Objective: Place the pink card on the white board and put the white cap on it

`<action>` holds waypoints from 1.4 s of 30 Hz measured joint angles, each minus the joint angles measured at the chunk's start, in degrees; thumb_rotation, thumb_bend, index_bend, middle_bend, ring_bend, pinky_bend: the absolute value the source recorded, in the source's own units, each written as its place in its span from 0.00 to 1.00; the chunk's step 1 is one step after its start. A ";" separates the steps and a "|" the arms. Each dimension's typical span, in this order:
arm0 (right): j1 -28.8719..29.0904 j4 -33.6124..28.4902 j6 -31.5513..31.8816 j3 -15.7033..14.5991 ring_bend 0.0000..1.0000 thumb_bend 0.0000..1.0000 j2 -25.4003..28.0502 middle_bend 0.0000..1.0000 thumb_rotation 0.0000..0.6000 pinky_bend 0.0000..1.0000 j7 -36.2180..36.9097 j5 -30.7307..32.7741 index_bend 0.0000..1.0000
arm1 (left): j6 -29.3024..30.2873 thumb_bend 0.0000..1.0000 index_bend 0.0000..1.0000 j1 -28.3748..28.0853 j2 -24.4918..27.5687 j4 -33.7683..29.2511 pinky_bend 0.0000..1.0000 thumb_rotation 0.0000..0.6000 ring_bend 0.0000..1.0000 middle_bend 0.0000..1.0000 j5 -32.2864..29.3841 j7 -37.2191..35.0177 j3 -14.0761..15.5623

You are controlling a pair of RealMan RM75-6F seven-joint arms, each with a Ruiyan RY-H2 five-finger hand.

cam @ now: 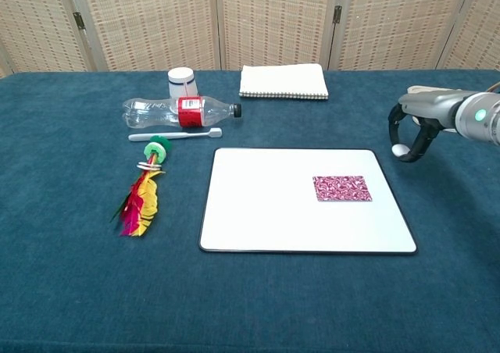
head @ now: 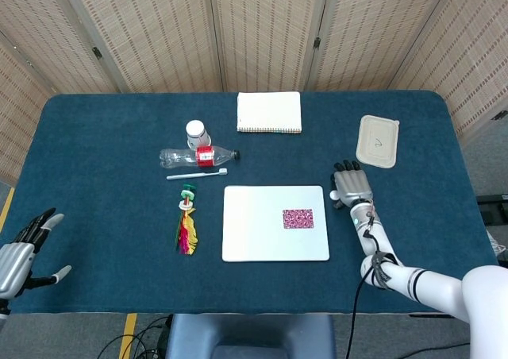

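**Right hand holding cap, left hand empty; card on board**

Table (head: 95, 137), covered in blue cloth, carries all items but the cap. Folding screens (head: 262, 33) stand behind it.

Board (head: 262, 224), white, lies flat near the front centre of the table. Card (head: 298, 218), pink and patterned, lies flat on the board's right half, clear of the edges; the chest view confirms this (cam: 341, 188).

Notebook (head: 269, 112), white, lies closed at the far edge, behind the board. Container (head: 378, 141), beige and lidded, lies at the far right.

Bottle (head: 194, 157), clear plastic with a red label, lies on its side to the left of the board's far corner. Jar (head: 195, 132), white, stands just behind the bottle, touching or nearly touching it, well apart from board and card. Toothbrush (head: 197, 174), white, lies just in front of the bottle, parallel to it. Shuttlecock (head: 186, 219), green-topped with red and yellow feathers, lies left of the board.

Right hand (head: 351, 187) hovers just beside the board's right far corner, in front of the container. Chest view (cam: 414, 126) shows its fingers curled downward, holding the white cap.

Left hand (head: 24, 244) sits at the table's front left corner, fingers spread, holding nothing, well apart from every item.
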 measured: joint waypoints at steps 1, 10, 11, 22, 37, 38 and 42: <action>-0.08 -1.84 0.83 0.01 0.00 0.26 0.52 0.13 1.00 0.00 -0.18 -0.41 0.52 | -0.22 0.25 0.09 -0.06 -0.06 0.08 0.18 1.00 0.02 0.03 -0.13 -0.04 -0.01; 0.59 -13.08 6.92 -1.40 0.00 0.26 1.13 0.13 1.00 0.00 -5.32 -4.33 0.52 | -0.70 0.25 0.09 -0.31 -0.28 1.31 0.18 1.00 0.02 0.03 -0.98 -2.45 -0.37; 0.90 -13.30 7.31 -1.67 0.00 0.26 0.40 0.13 1.00 0.00 -6.22 -4.41 0.52 | -0.73 0.25 0.09 -0.31 -0.27 1.52 0.18 1.00 0.02 0.03 -1.16 -2.93 -0.45; 3.20 -10.21 8.11 -2.24 0.00 0.26 -4.97 0.13 1.00 0.00 -10.34 -2.00 0.52 | 0.22 0.25 0.09 -0.07 0.16 2.59 0.18 1.00 0.02 0.03 -0.37 -5.99 -0.34; 4.57 -11.47 6.62 -3.21 0.00 0.20 -4.42 0.04 1.00 0.00 -13.48 2.31 0.21 | 0.43 0.25 0.09 -0.01 0.11 2.78 0.18 1.00 0.02 0.03 -0.36 -5.82 -0.34; 4.45 -12.18 7.16 -3.18 0.00 0.20 -4.01 0.04 1.00 0.00 -13.22 1.98 0.20 | 0.39 0.25 0.09 -0.01 0.09 2.81 0.18 1.00 0.02 0.03 -0.43 -5.59 -0.35; 2.88 -15.39 10.07 -3.01 0.00 0.19 -1.85 0.04 1.00 0.00 -10.63 -1.40 0.15 | 0.28 0.25 0.09 0.01 0.02 2.70 0.18 1.00 0.02 0.03 -0.63 -4.62 -0.37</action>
